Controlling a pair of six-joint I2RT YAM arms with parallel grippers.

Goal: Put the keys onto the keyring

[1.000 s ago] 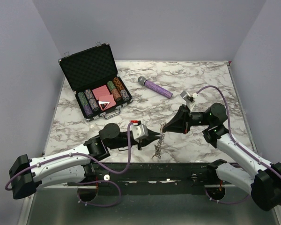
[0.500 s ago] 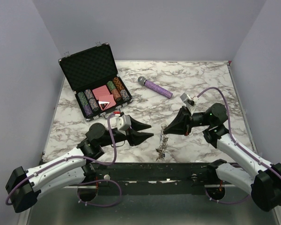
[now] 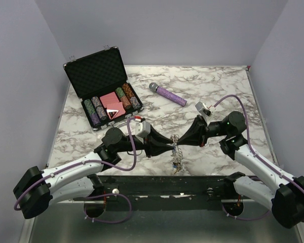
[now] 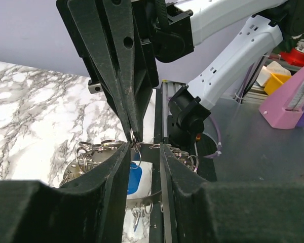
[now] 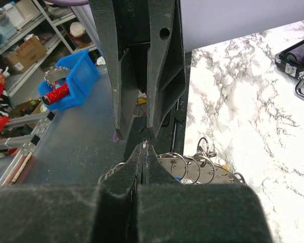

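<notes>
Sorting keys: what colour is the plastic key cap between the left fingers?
Blue key cap; left wrist view.

Top camera looks down from behind; facing wrist cameras closely share the keyring (image 5: 190, 169).

Even, bright overhead light, soft shadows; nearest jaws blur in both wrist views.

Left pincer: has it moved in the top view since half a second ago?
Yes. Against the fixed poker case, the left pincer has swung right, away from it, to meet the right pincer that holds the keyring.
</notes>
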